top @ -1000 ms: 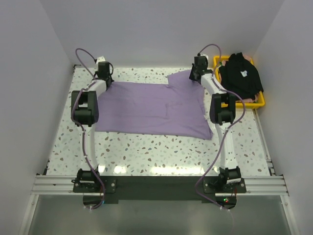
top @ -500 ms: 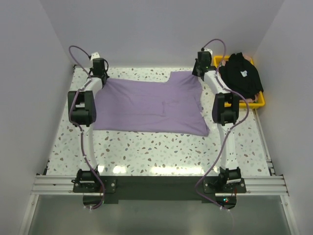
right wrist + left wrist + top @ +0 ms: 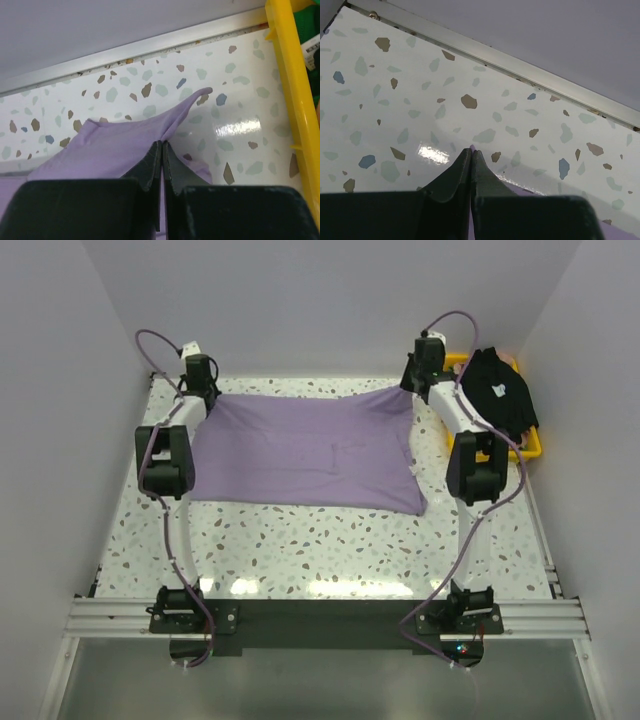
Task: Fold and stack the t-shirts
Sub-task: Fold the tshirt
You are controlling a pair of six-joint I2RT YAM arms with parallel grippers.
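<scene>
Two shirts are in play, and neither is folded as far as the pictures show. The purple shirt (image 3: 300,455) lies spread flat on the desk (image 3: 300,550), its far edge pulled into a taut line between the two arms and its near hem resting loose toward the middle of the desk. The black shirt (image 3: 495,390) sits heaped in the yellow basket (image 3: 530,450) at the far right corner, untouched. By my reading this is only the spreading step: every fold of the purple shirt, the whole handling of the black one and the stacking are left to do.

The left end effector (image 3: 471,150) is pinched fully closed on the far left corner of the purple shirt, with just a sliver of cloth showing at its tips. The right end effector (image 3: 162,145) is likewise clamped tight on the far right corner, a tongue of cloth poking out beyond it.

Room is tight at the back. Both end effectors sit near the metal rail (image 3: 150,47) at the foot of the back wall, and the right one is just beside the basket's rim. The near half of the desk, between the hem and the arm bases, offers the open space for drawing the far edge forward into a fold.
</scene>
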